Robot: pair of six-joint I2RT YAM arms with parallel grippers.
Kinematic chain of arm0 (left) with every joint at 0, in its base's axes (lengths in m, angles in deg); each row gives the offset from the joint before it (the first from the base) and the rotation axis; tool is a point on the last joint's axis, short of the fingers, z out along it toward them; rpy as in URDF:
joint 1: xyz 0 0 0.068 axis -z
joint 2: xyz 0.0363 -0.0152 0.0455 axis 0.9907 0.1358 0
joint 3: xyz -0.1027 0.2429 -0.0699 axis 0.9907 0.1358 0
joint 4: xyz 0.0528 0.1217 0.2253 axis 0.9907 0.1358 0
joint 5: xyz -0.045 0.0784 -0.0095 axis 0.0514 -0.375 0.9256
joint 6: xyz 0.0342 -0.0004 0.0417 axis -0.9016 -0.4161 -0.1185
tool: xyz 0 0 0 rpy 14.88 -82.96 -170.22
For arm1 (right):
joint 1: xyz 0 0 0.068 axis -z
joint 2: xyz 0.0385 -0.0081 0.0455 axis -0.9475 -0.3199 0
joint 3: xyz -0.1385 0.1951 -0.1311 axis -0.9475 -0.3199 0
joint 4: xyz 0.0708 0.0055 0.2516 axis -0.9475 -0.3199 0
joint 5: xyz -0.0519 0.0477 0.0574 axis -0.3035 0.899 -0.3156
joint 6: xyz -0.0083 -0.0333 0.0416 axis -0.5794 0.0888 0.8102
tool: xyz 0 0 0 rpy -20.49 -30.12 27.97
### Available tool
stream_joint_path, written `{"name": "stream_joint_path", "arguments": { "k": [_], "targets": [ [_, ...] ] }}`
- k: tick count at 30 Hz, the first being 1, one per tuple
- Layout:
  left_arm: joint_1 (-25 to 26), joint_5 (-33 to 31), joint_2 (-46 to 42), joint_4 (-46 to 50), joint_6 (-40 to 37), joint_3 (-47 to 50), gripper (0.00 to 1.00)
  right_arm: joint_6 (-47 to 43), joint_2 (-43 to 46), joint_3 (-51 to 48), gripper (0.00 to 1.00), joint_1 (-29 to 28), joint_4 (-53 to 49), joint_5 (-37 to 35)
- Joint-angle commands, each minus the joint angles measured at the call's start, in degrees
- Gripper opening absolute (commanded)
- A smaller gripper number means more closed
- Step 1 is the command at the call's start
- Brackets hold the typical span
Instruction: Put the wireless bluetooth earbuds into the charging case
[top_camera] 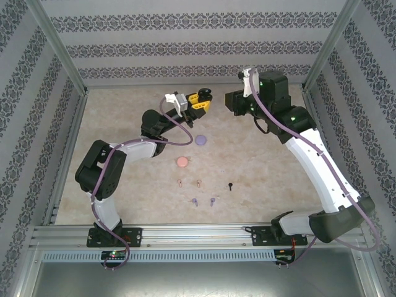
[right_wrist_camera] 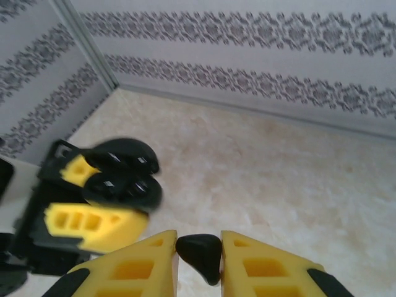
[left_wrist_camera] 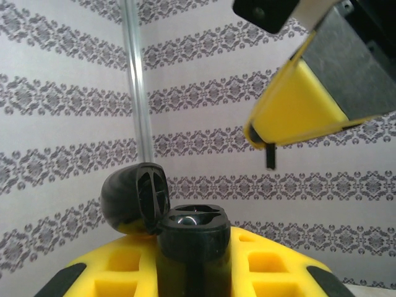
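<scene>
Biggest thing first: the table (top_camera: 266, 167) is where most of the kit sits, well below the two arms, which we see meeting up in the air near the back wall. The left gripper (top_camera: 199, 101) is clenched on the black case (left_wrist_camera: 192, 238), holding it upright with the lid (left_wrist_camera: 133, 201) flipped back. We reckon that's so the wells face up and stay steady for loading. The right gripper (top_camera: 229, 102) is pinched on a black earbud (right_wrist_camera: 199, 255), just beside the open case but not touching it. From the left wrist view the stem pokes down out of the yellow fingers, which looks right for dropping it in stem-first.

Down on the table, a purple case (top_camera: 200, 140) and a pink case (top_camera: 182, 162) lie closed. Nearer us sit the pinkish pair (top_camera: 180, 183), the purple pair (top_camera: 193, 202) and the other black bud (top_camera: 230, 186), well apart from each other.
</scene>
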Motion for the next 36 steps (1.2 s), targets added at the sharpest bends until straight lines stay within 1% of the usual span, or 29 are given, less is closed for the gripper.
{"name": "stream_joint_path", "arguments": {
  "k": [1, 6, 18, 27, 36],
  "targets": [
    [1.49, 2.74, 1.41, -3.55, -0.99, -2.49, 0.00, -1.83, 0.94, 0.05, 0.23, -0.02, 7.33, 4.04],
    [2.15, 2.70, 2.47, -3.58, -0.05, -3.80, 0.00, -2.54, 1.47, -2.43, 0.23, -0.03, 12.29, 6.69],
    [2.64, 2.20, 3.29, -3.67, 0.94, -4.20, 0.00, 0.83, -1.60, -2.97, 0.23, -0.68, 13.36, 12.19],
    [2.64, 2.04, 3.11, -3.64, 0.80, -4.03, 0.00, 0.88, -3.53, -4.22, 0.22, -2.31, 12.48, 11.94],
    [2.59, 1.83, 2.94, -3.63, 0.50, -3.78, 0.00, 0.31, -4.13, -4.99, 0.21, -2.17, 11.82, 10.89]
  ]
}}
